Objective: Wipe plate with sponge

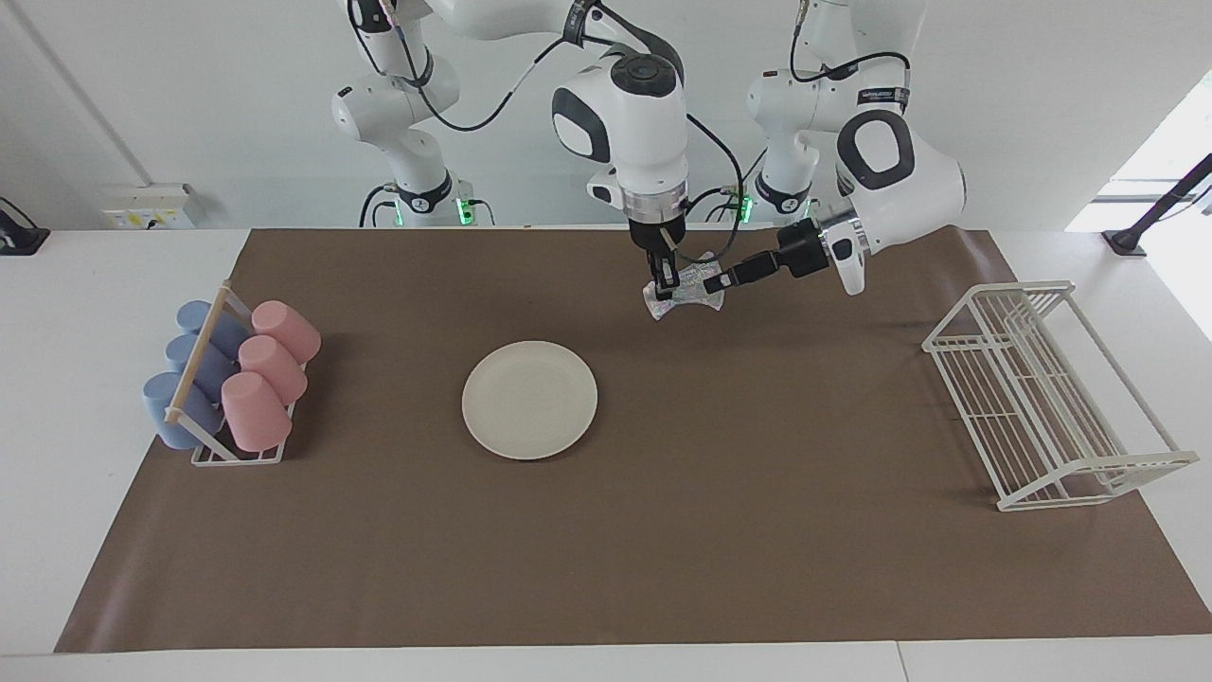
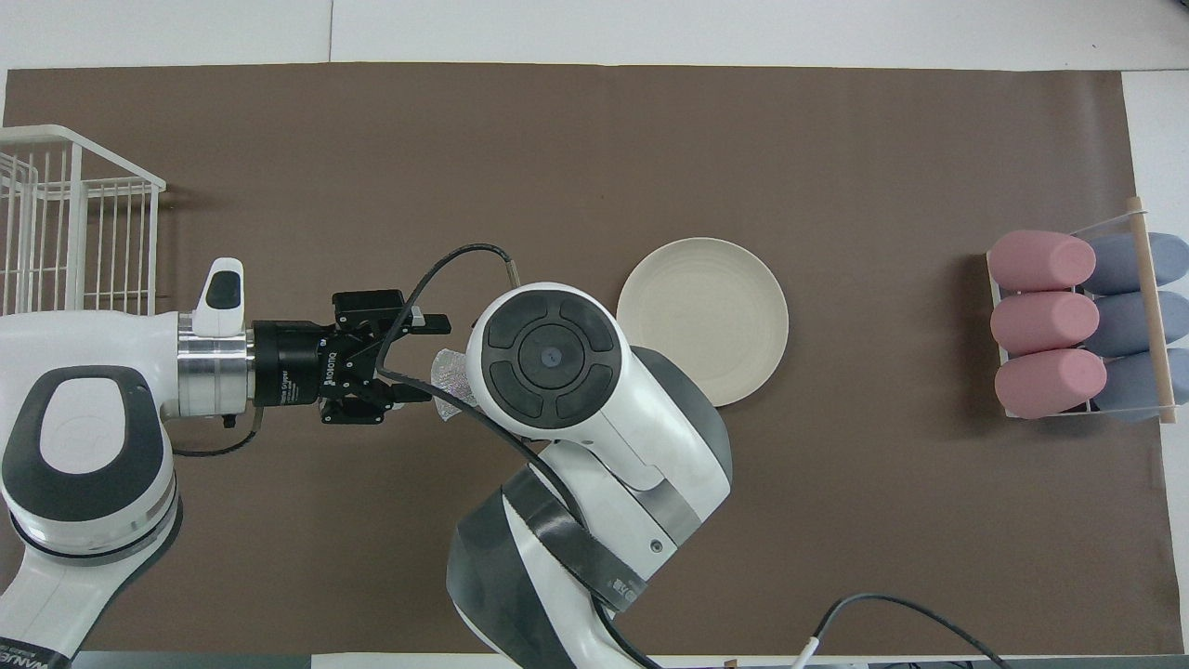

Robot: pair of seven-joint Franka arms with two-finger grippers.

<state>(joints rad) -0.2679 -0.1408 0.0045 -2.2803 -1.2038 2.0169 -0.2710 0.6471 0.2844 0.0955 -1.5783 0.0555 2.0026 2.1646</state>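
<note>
The cream-white plate (image 1: pixel 529 400) lies flat on the brown mat near the table's middle; it also shows in the overhead view (image 2: pixel 703 321). The silvery crinkly sponge (image 1: pixel 684 292) is nearer to the robots than the plate, toward the left arm's end. My right gripper (image 1: pixel 665 281) points straight down and is shut on the sponge's end. In the overhead view its own wrist hides its fingers, and only a bit of the sponge (image 2: pixel 450 375) shows. My left gripper (image 1: pixel 715 280) lies level beside the sponge, open (image 2: pixel 423 359), with its fingertips at the sponge's other end.
A white wire rack (image 1: pixel 1042 398) stands at the left arm's end of the mat (image 2: pixel 65 223). A holder with several pink and blue cups (image 1: pixel 237 374) lying on their sides stands at the right arm's end (image 2: pixel 1077 325).
</note>
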